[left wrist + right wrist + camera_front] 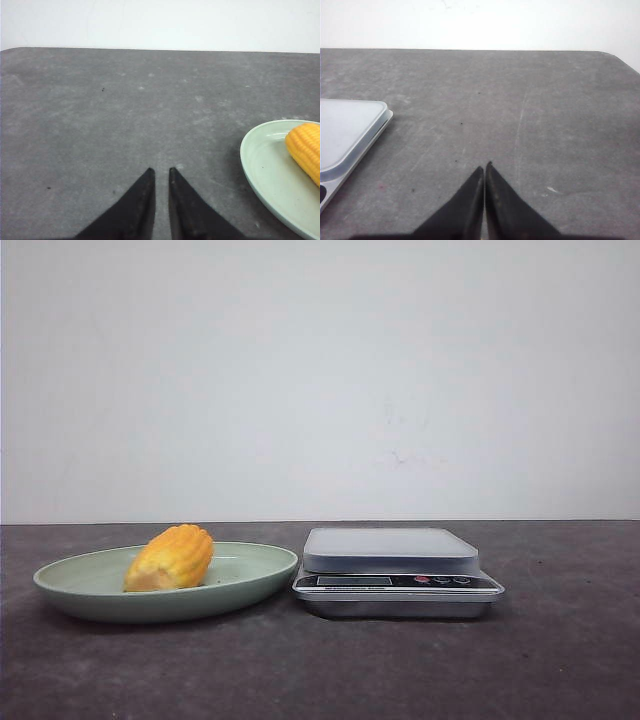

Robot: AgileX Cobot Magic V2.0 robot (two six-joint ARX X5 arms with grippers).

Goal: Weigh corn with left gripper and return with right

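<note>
Nearest, both grippers, left point(160, 172) nearly closed and right point(484, 167) clenched, are hovering empty over the desk point(560, 660), while corn point(170, 558) is lying on the plate point(70, 590) beside the bare scale point(390, 550), fitting either pre-weighing or already returned.

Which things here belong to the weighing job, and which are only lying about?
For the job: corn, plate holding it, scale, left pincer, right pincer.
Lying about: nothing besides the table itself.
</note>
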